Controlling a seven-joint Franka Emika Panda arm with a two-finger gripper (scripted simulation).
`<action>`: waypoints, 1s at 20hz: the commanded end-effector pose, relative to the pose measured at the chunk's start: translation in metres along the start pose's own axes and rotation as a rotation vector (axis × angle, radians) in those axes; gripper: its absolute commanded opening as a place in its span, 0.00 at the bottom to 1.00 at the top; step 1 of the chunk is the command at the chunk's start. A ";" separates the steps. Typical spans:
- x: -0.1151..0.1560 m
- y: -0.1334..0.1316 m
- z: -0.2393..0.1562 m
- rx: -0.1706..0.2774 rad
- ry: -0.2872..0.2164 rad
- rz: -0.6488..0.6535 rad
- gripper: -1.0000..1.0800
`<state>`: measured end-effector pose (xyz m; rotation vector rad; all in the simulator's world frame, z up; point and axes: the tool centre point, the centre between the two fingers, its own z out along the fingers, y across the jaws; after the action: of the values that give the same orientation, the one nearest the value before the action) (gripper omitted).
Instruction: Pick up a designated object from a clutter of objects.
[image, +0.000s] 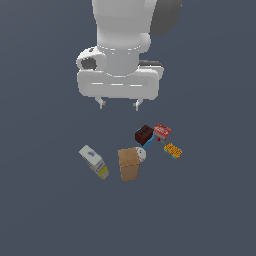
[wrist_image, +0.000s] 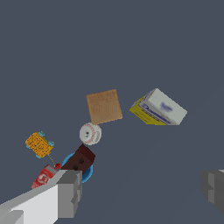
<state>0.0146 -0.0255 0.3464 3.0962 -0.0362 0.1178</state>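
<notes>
The designated object, a small flat orange packet (image: 173, 150) with dark speckles and cyan edges, lies at the exterior view's right end of the clutter; it also shows in the wrist view (wrist_image: 39, 145). Beside it lie a red box (image: 162, 131), a dark maroon cube (image: 144, 135), a small white round thing (image: 142, 154), a tan cardboard box (image: 128, 164) and a white-and-yellow carton (image: 94, 161). My gripper (image: 119, 104) hangs open and empty above the clutter, well clear of the packet. Its grey fingers (wrist_image: 70, 193) frame the wrist view.
The items lie on a flat dark grey-blue surface (image: 45, 210). In the wrist view a blue disc (wrist_image: 68, 160) shows under the maroon cube (wrist_image: 81, 159), with the red box (wrist_image: 44, 176) partly behind one finger.
</notes>
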 end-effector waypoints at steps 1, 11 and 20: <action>0.000 -0.001 0.001 0.000 0.000 -0.003 0.96; 0.005 -0.040 0.048 -0.009 -0.011 -0.135 0.96; -0.009 -0.125 0.145 -0.003 -0.033 -0.416 0.96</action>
<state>0.0238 0.0766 0.2165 3.0356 0.5130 0.0596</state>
